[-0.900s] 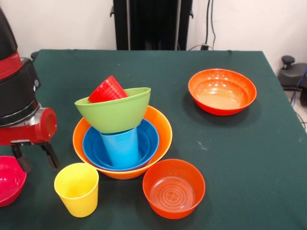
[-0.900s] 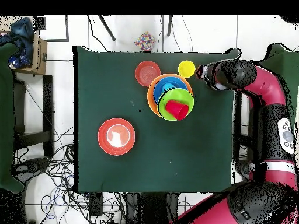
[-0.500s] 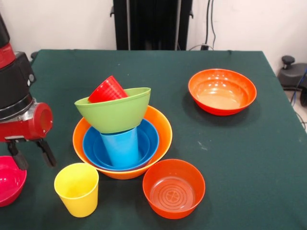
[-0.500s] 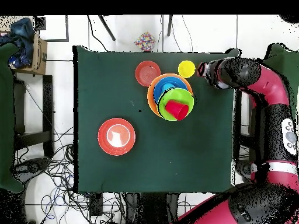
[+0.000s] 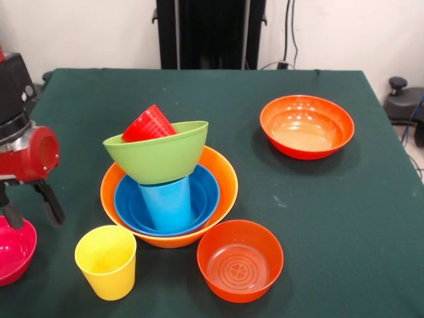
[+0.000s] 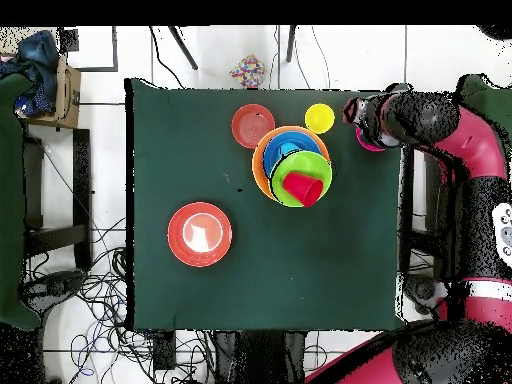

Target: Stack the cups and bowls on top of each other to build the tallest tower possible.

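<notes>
Yellow cup (image 5: 106,262) stands between spread-fingered gripper (image 5: 30,209) over magenta bowl (image 5: 13,250) and tower (image 5: 169,192)

tower (image 6: 292,165): red cup (image 6: 303,188) tilted in lime bowl
yellow cup (image 6: 320,118): just beside tower
end effector (image 6: 362,118): at desk (image 6: 190,130) edge
</notes>
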`<action>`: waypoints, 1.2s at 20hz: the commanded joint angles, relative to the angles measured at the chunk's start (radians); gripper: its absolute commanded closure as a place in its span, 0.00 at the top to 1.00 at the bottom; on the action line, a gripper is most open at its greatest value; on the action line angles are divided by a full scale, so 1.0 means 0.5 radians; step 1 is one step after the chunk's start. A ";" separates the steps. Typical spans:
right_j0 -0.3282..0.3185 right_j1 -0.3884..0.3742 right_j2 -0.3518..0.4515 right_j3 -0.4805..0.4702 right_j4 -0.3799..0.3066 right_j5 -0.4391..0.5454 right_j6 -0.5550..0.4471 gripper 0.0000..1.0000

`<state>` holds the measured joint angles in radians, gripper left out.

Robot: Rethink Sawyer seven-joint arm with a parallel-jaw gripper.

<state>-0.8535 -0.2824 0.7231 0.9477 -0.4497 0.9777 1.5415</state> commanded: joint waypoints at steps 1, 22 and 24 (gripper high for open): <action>0.088 0.014 -0.080 -0.122 -0.010 0.234 -0.214 1.00; 0.224 -0.003 -0.099 -0.163 0.090 0.309 0.011 1.00; 0.245 0.003 -0.110 -0.186 0.098 0.321 0.027 1.00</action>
<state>-0.8130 -0.2819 0.7230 0.8822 -0.4059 1.0052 1.5415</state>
